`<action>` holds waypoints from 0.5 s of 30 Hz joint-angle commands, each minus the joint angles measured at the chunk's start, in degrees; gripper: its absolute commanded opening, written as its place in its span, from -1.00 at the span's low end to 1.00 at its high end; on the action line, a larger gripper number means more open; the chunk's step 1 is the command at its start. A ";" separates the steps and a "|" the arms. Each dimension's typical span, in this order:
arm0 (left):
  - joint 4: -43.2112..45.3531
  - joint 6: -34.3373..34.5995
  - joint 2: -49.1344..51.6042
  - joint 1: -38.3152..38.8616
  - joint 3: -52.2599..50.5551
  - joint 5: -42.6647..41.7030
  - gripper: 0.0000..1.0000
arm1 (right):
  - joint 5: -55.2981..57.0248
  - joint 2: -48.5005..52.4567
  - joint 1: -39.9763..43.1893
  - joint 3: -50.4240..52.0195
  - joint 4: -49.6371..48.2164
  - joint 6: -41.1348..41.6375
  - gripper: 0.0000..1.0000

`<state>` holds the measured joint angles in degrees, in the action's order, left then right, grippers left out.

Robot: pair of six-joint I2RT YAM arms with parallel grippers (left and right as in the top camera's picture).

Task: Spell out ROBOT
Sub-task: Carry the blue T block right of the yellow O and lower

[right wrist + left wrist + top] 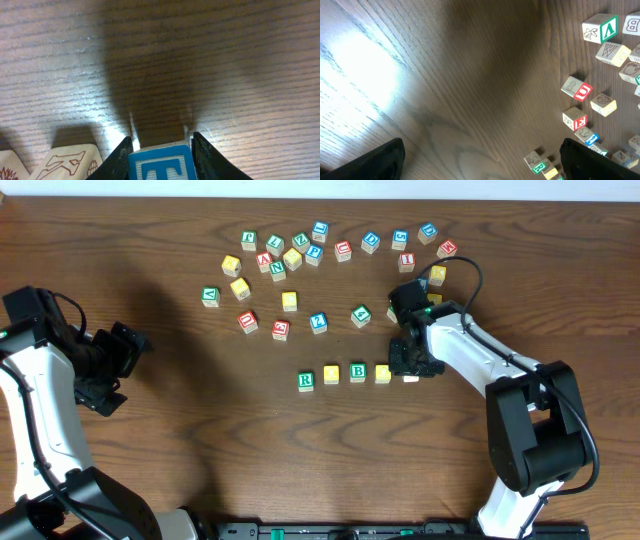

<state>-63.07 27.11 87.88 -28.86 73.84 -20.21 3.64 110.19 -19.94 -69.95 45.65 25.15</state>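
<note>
A row of letter blocks lies on the table: green R (306, 380), a yellow block (331, 375), green B (357, 372) and another yellow block (382, 373). My right gripper (412, 367) sits at the row's right end, shut on a blue T block (161, 163) held between its fingers, low over the wood. A carved wooden block face (70, 160) lies just left of it. My left gripper (125, 365) is open and empty at the far left; the R block (536, 162) shows at its lower right.
Several loose letter blocks are scattered across the back of the table, from a green one (210, 296) to a red one (446, 248). In the left wrist view a red block (577, 89) and others lie at the right.
</note>
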 commanded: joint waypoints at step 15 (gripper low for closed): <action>-0.28 -0.55 -0.20 -0.04 -0.57 0.42 0.95 | 1.79 0.07 -0.20 0.28 -2.10 0.52 -0.39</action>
<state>-63.05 27.11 87.88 -28.86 73.84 -20.23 3.62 110.19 -19.97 -69.89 43.70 25.10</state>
